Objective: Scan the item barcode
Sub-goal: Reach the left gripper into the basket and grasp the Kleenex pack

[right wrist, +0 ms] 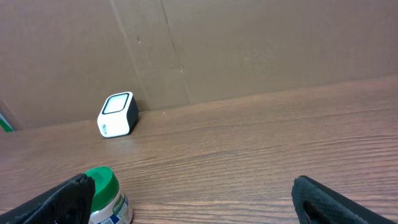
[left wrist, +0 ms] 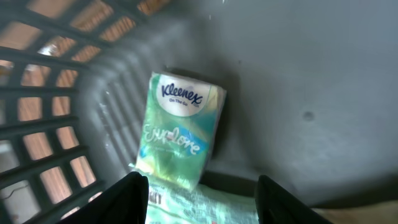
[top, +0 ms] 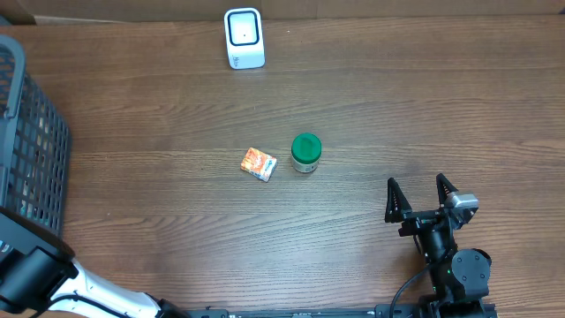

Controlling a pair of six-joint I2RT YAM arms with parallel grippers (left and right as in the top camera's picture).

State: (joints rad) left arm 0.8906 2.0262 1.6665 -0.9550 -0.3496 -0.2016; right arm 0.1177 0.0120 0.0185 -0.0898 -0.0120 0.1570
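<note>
- A brown wooden tabletop (top: 371,97) runs back to a cardboard wall. A white scanner (top: 244,38) stands at its far edge, and everything below is placed from that scanner.
- Nearest the robot, well to the scanner's right, the right hand (top: 416,184) hovers with its fingers spread wide and nothing between them.
- Well to the scanner's left, the left hand (left wrist: 202,193) is down inside the grey basket (top: 26,132). Its fingers (left wrist: 134,199) stand partly apart on either side of a tissue pack (left wrist: 211,206) on the basket floor. Whether they press it yet I cannot tell.
- Just short of that, a second pack (left wrist: 177,130) lies against the first pack's near end.
- The step in hand looks like the pick-up. The wrapper is likely soft, so a square, gentle squeeze on the sides should do. A straight lift would clear the basket wall and avoid dragging the second pack.
- In front of the scanner, an orange packet (top: 259,164) and a green-lidded jar (top: 305,153) sit just beside each other on the open tabletop.
- No barcode shows on the pack, so it will probably need turning before it faces the scanner's window.
</note>
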